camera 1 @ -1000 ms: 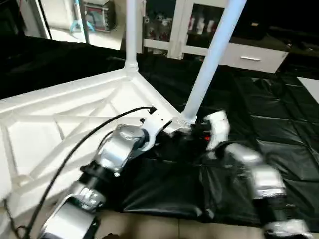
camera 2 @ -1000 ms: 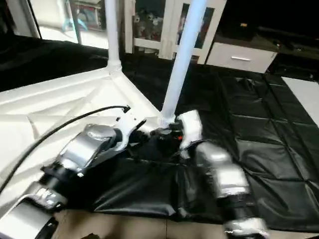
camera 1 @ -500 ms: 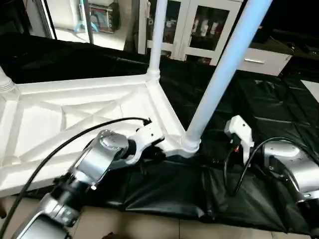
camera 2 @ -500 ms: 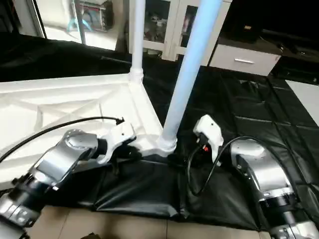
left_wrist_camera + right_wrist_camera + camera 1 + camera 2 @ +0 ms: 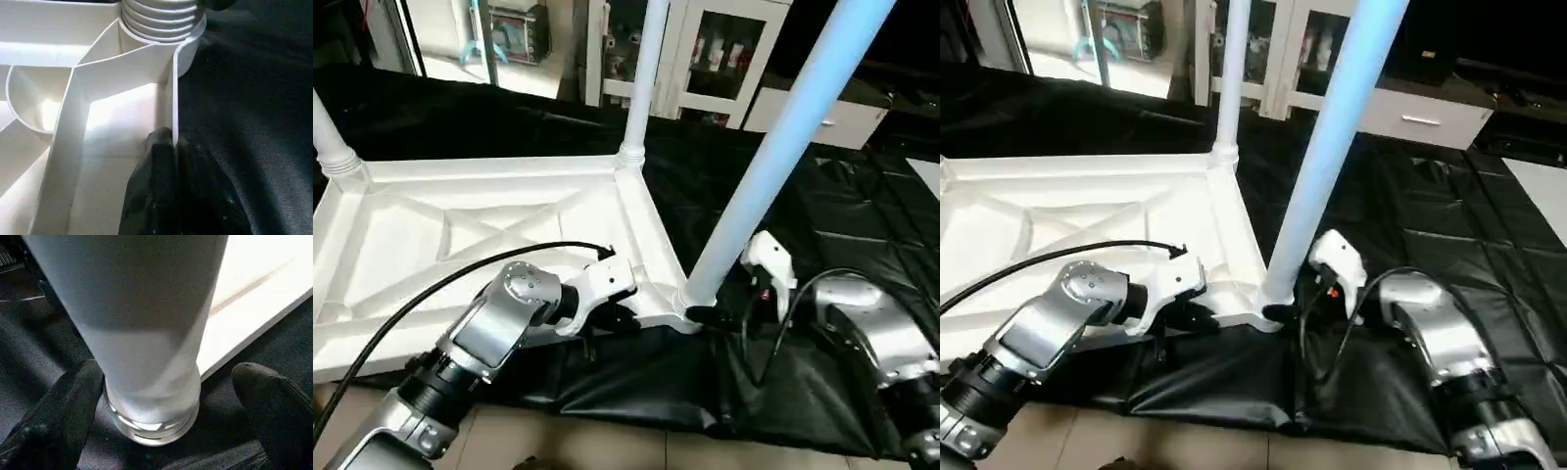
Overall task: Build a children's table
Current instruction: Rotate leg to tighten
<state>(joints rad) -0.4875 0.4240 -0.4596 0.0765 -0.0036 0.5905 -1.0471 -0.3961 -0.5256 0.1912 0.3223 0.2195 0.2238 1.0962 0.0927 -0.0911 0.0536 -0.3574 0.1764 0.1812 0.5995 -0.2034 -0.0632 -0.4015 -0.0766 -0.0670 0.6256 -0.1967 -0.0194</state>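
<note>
Table top (image 5: 480,220) inverted on black mat (image 5: 862,225), ribs up. Near leg (image 5: 773,157) seated in corner socket (image 5: 161,19); two more legs upright beyond. Left gripper (image 5: 173,147) jaws clamped on top's thin rim beside socket. Right gripper (image 5: 166,396) jaws apart, straddling leg base, not touching. Judged: plastic light, stiff, smooth, slippery; grip leg low near socket.

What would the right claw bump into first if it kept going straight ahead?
Most likely the bottom of the nearest table leg. The right claw is open, with one finger on each side of that leg, just above the corner of the upside-down table top. Its fingers look apart from the leg.
</note>
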